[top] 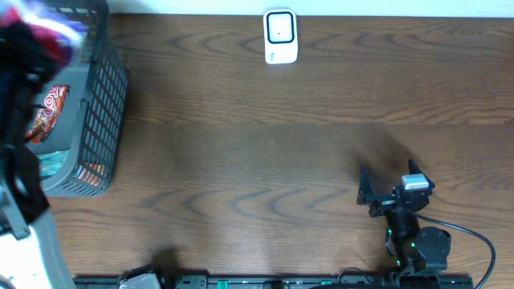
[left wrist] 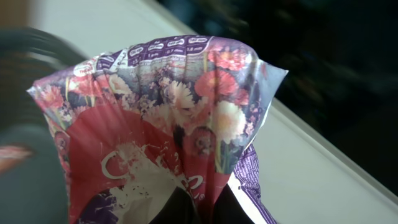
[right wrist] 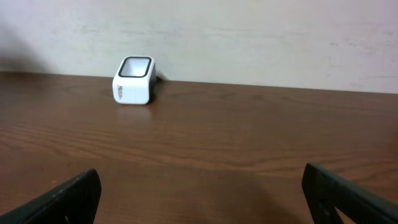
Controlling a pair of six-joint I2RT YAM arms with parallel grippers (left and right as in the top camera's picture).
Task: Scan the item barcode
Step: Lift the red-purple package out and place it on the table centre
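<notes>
Holding packet point(left wrist: 168, 118) pinched in left gripper point(left wrist: 198, 210) over basket point(top: 108, 96); keeping right gripper point(right wrist: 199, 190) spread, idle. Carry to scanner point(top: 280, 36), barcode facing window, kept flat.

Tabletop point(top: 257, 160): dark brown wood-grain surface with a wavy figure running along its length, filling nearly the whole overhead view under a soft sheen and faint shadows. Wall point(right wrist: 249, 37): plain off-white, matte and slightly mottled, rising directly from the tabletop's far edge and seen as a thin pale strip along the top of the overhead view. Light: diffuse and even.
</notes>
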